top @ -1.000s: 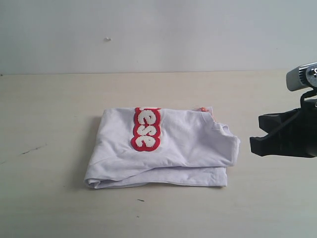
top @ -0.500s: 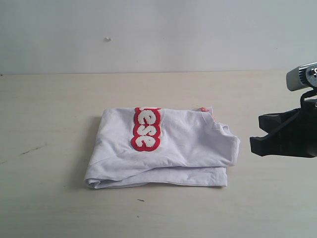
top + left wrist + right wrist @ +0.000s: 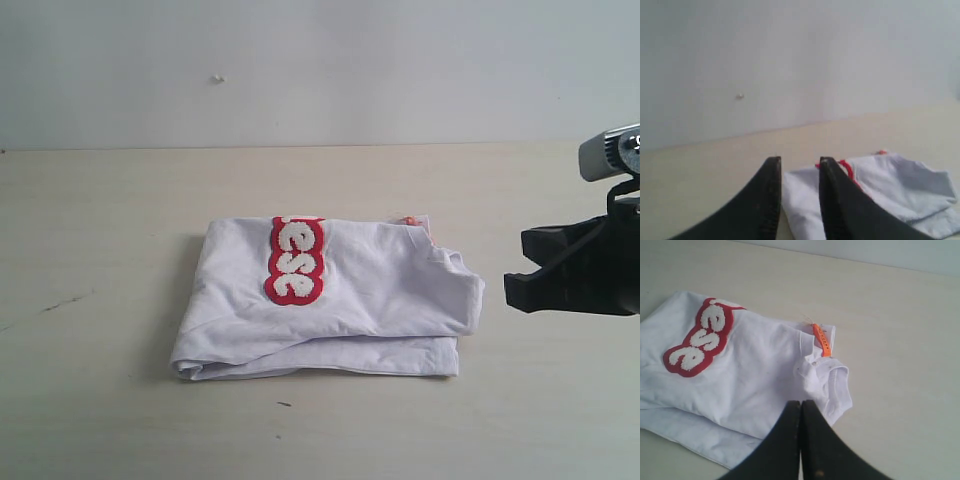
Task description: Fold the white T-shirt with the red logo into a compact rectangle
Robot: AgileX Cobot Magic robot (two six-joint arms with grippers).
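The white T-shirt (image 3: 340,300) lies folded into a rough rectangle in the middle of the table, with nothing touching it. Its red logo (image 3: 295,260) faces up near the left part of the fold, and only a few letters show. An orange neck tag (image 3: 408,219) peeks out at the far right corner. My right gripper (image 3: 515,275) hovers just right of the shirt, shut and empty; in its wrist view its tips (image 3: 801,402) sit over the shirt's (image 3: 760,370) near edge, by the collar. My left gripper (image 3: 799,160) is open and empty, off the shirt's (image 3: 900,185) edge.
The pale wooden table (image 3: 100,200) stretches out on all sides of the shirt, with a few small dark marks (image 3: 60,302) at the left. A plain white wall (image 3: 320,70) closes off the back.
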